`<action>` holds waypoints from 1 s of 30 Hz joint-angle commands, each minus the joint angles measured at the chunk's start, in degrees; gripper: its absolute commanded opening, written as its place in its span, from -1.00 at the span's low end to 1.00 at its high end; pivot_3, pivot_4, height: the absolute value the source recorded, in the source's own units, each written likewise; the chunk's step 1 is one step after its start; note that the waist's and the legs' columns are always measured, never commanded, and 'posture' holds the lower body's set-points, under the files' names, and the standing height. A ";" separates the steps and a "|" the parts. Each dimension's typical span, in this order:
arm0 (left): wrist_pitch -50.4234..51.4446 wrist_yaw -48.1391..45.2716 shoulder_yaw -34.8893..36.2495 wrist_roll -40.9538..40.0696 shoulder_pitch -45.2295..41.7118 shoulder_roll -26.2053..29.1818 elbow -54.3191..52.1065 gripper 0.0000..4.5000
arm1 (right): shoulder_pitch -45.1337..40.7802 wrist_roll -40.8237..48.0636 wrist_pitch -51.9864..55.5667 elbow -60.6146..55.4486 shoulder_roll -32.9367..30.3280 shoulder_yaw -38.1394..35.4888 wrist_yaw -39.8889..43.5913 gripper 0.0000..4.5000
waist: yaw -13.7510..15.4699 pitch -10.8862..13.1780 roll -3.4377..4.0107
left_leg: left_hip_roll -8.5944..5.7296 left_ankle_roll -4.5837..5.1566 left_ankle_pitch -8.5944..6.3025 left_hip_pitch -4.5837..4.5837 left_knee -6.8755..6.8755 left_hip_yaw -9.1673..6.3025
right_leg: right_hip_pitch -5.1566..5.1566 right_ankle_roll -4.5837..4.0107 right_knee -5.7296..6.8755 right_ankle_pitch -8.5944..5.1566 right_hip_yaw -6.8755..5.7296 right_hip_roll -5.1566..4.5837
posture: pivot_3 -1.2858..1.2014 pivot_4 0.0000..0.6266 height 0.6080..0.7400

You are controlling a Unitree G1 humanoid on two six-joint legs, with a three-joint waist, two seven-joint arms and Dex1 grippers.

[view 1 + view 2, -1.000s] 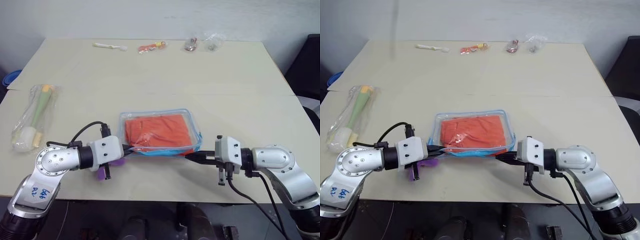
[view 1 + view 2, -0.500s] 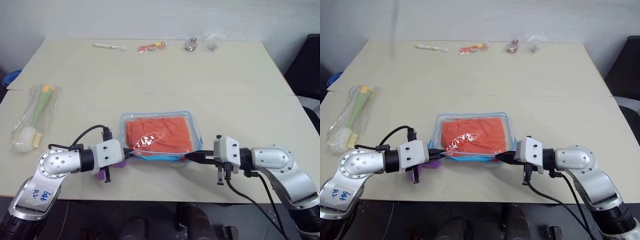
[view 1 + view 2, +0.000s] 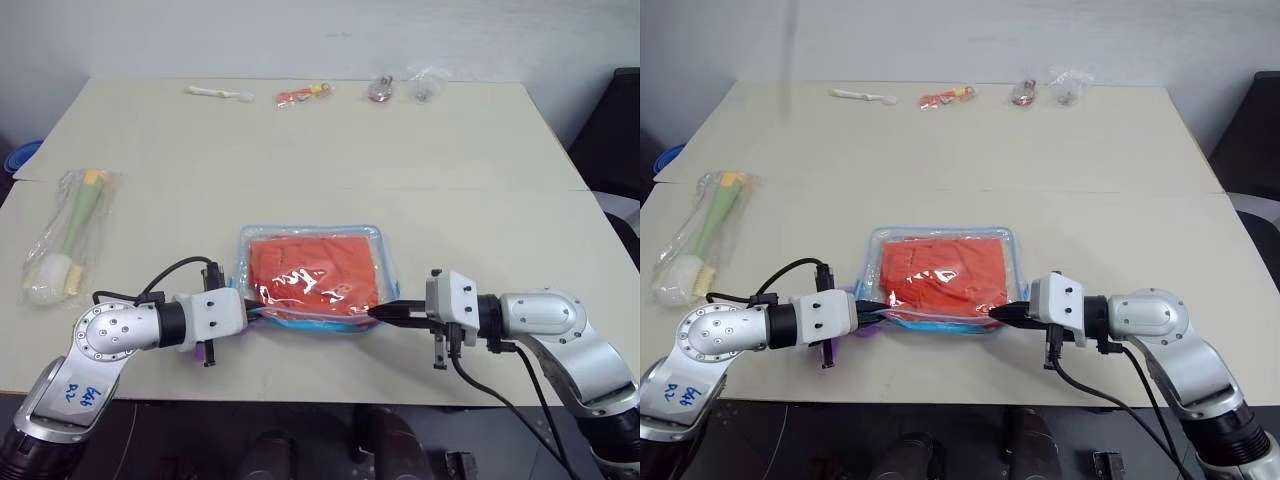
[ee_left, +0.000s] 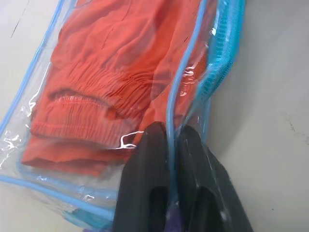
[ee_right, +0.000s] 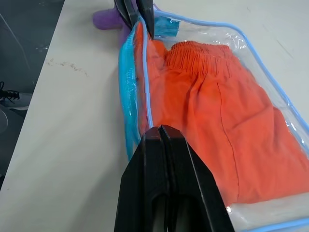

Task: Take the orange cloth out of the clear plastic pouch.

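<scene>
Pale beige table (image 3: 480, 180) fills the scene, and near its front edge lies the flat clear plastic pouch with light blue zipper trim (image 3: 312, 282). The bright orange soft cloth (image 3: 315, 275) is folded inside it and is not out yet.

The left gripper (image 4: 169, 137) meets the pouch's near left corner. Its two black fingers stand slightly parted with the blue edge strip passing between them; a second ago they were pressed together, so this grip is loosening. I cannot tell whether it really holds the strip now. A small purple object (image 5: 107, 20) lies just behind these fingers.

The right gripper (image 5: 161, 131) is at the opposite near corner, fully closed on the pouch's blue edge, just as before. Since a second ago the pouch has sunk to lie flatter on the table between the two grippers.

I judge that the opening is not yet wide enough for the cloth.

Far beyond the grippers lies a white toothbrush (image 3: 218, 93), and at the left edge, just beyond the left arm, a clear bag with a green-white brush (image 3: 68, 240).
</scene>
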 commanded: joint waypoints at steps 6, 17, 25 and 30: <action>-0.80 -0.61 1.47 -0.68 0.23 1.10 -1.48 0.45 | -0.22 0.25 -1.01 -0.97 -0.39 -1.00 0.61 -1.00 | -0.01 0.00 0.00 | 0.00 0.00 0.00 0.00 0.00 0.00 | 0.00 0.00 0.00 0.00 0.00 0.00 | 0.03 -0.52 1.00; -1.14 -1.72 4.58 -3.07 0.27 1.94 -3.16 0.60 | 0.83 0.04 -2.52 -0.52 -0.90 -1.47 2.21 -1.00 | 0.00 0.00 0.00 | 0.00 0.00 0.00 0.00 0.00 0.00 | 0.00 0.00 -0.01 0.00 0.00 0.00 | 0.03 -0.52 1.00; -3.64 -1.33 4.31 -1.55 -0.05 2.35 -0.58 0.42 | 1.15 -0.14 -2.73 -0.76 -0.72 -1.45 2.09 -1.00 | -0.01 0.00 0.00 | 0.00 0.00 0.00 0.00 0.00 0.00 | 0.00 0.00 -0.01 0.00 0.00 0.00 | 0.03 -0.52 1.00; -4.72 -2.10 4.51 -2.10 0.41 2.56 -0.06 -0.23 | 1.12 0.00 -2.31 -1.19 -0.61 -1.45 1.77 -1.00 | 0.00 0.00 0.00 | 0.00 0.00 0.00 0.00 0.00 0.00 | 0.00 0.00 -0.01 0.00 0.00 0.00 | 0.03 -0.52 1.00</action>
